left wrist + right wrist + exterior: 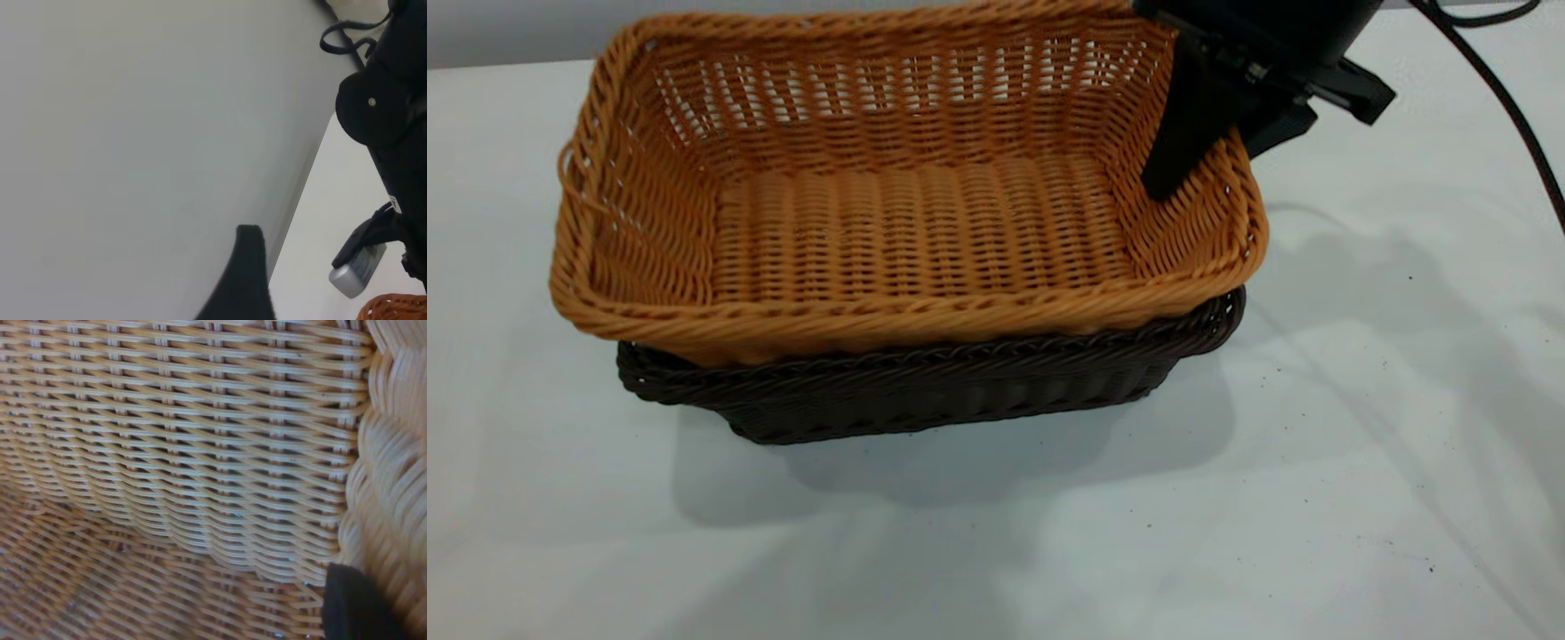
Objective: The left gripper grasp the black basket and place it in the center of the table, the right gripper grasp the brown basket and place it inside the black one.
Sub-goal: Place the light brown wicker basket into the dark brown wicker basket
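The orange-tan brown basket (pixel 925 222) rests partly inside the black basket (pixel 925 391) in the middle of the white table (pixel 1360 444). It sits skewed, and its left end juts out past the black rim. My right gripper (pixel 1209 164) is shut on the brown basket's right short wall, with one finger (pixel 1183 133) inside and the other behind the rim. In the right wrist view that finger (pixel 353 603) lies against the weave (pixel 187 453). My left gripper (pixel 320 287) is away from both baskets and open, holding nothing. Only one finger (pixel 248 280) shows, with a corner of the brown basket (pixel 393 308) beyond.
A black cable (pixel 1507 98) trails over the table at the far right. In the left wrist view the right arm (pixel 393 100) and a silver block on it (pixel 357 273) stand above the table, beside a plain grey wall (pixel 133 133).
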Tool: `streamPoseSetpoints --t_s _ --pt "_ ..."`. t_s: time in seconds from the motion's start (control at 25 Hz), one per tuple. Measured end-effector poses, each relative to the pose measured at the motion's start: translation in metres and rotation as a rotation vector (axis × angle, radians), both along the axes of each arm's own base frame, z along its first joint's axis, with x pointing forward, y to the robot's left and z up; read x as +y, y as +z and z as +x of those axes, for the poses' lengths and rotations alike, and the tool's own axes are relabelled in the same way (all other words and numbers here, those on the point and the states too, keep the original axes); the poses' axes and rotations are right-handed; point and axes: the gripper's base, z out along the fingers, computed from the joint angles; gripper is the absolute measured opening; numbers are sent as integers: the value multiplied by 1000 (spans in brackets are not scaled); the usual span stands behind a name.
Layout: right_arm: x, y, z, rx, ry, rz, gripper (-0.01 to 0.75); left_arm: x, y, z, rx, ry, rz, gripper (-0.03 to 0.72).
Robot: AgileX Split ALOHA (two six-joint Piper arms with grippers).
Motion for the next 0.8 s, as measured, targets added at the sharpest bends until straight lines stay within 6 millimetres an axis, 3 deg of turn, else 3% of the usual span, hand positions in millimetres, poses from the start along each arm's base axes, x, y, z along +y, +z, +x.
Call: streamPoseSetpoints --t_s 0.68,0.8 --pt "3 -3 3 -8 -20 33 101 0 0 0 1 2 -2 608" --pt "3 -3 3 -23 2 35 137 0 0 0 1 1 -1 608"
